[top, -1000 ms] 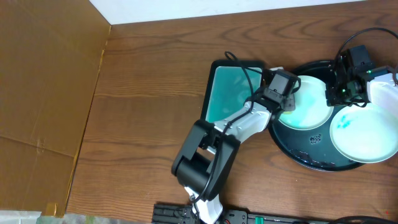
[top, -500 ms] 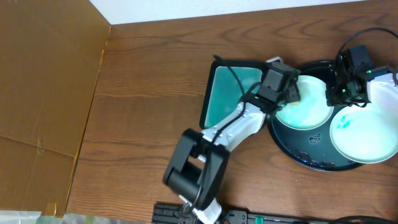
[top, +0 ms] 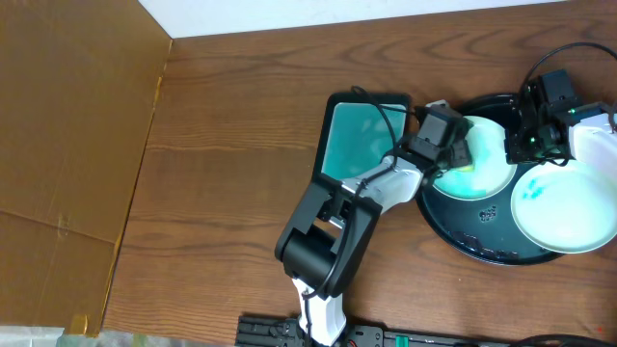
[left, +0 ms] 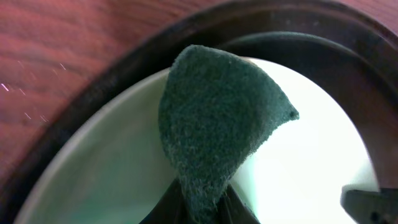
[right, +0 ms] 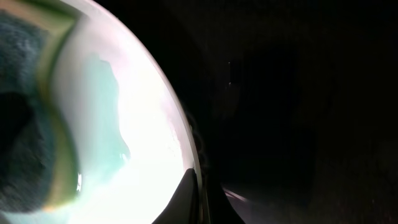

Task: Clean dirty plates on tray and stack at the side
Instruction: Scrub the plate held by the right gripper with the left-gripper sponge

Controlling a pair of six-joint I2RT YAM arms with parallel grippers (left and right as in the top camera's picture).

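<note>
Starting closest to the robot: got the left arm (top: 323,246) coming up off the front edge of the wooden desk (top: 231,183) and reaching out to the right. Just past that, looking at the round black tray (top: 482,249) with two white plates in it. Can see the near plate (top: 569,207) on the right side, with a small teal smear on it. Next to it on the left, got the left plate (top: 482,172), tinted teal. Pinching a dark green scouring pad (left: 217,124) tight in the left fingers (left: 202,208), with the pad hanging over that left plate close to the tray's rim. Can't tell if it actually touches. Clamping the same plate's right-hand rim with the right fingers (right: 199,202), pressed together on the thin edge. Further back, can only make out part of the right arm, cut off at the frame edge. Left of the tray, just beside it, spotting a rectangular teal dish (top: 359,145). Way off left, just brown cardboard (top: 67,164).
</note>
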